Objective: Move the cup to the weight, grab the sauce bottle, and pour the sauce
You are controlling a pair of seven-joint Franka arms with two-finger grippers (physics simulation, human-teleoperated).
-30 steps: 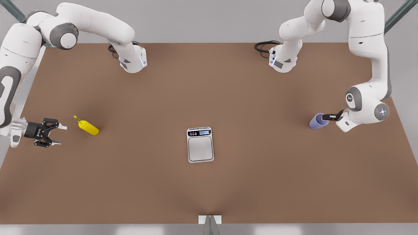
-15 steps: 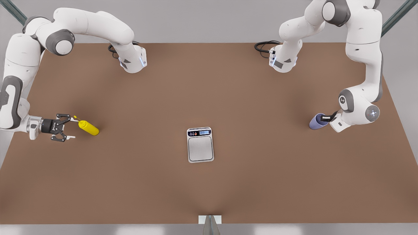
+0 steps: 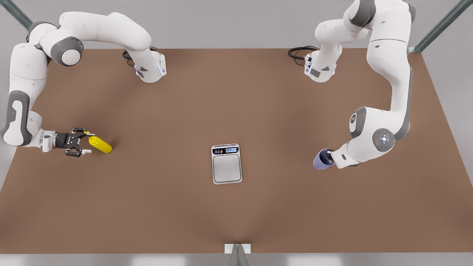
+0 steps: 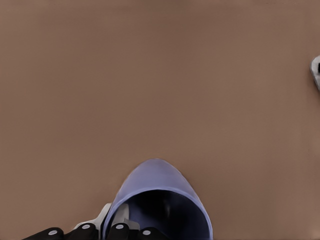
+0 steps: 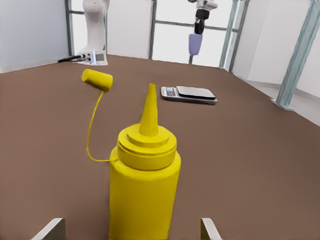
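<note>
On the front view's left, the right end effector (image 3: 82, 142) has closed in on the bottle (image 3: 100, 144); its fingers (image 5: 50, 229) are spread to either side of the upright bottle, not yet pinching. The scale (image 3: 226, 163) sits bare at mid-surface (image 3: 236, 214). The left end effector (image 3: 331, 159), pinching the cup (image 3: 321, 159) by its rim, has lifted it and carried it toward the scale.

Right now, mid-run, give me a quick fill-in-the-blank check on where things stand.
1. The left gripper is shut on the ____.
2. The open right gripper sits around the yellow sauce ____.
3. The plate of the weight has ____ on it.
4. The sauce bottle stands ____ on the table.

Missing: cup; bottle; nothing; upright
</note>
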